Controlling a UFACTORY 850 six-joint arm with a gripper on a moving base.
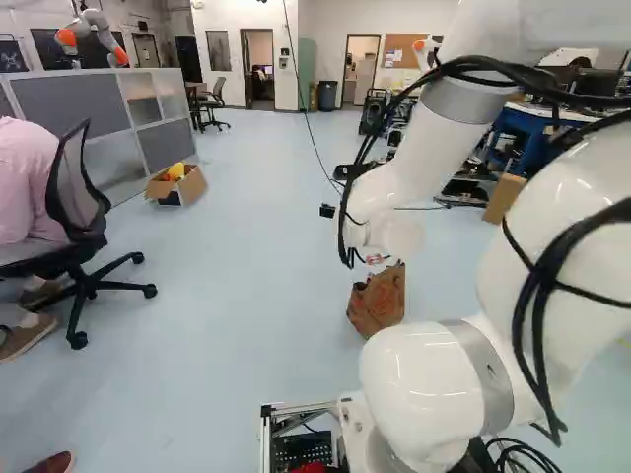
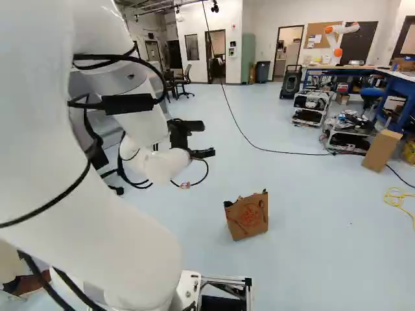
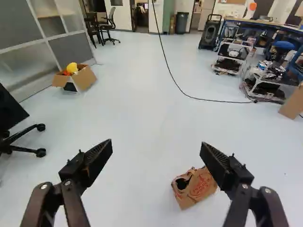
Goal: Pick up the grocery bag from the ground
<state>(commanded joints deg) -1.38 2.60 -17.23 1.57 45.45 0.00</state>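
Floor [image 1: 246, 266] pale blue, glossy. Grocery bag [image 2: 246, 217], brown paper, stands on it, lower right of centre in right base view. Gripper [image 3: 156, 145] spread wide, nothing held — bag lies ahead and below, off toward one finger.

Risk: straight descent on present line may land that finger on bag's wall, tipping it or crushing rim — cause, poor centring. Paper may tear if pinched too near edge.

Counts: bag, 1; gripper, 1; fingers, 2; cardboard box [image 1: 177, 184] at upper left of left base view, 1; wheeled carts [image 2: 311, 109] [image 2: 347, 135] at upper right of right base view, 2.
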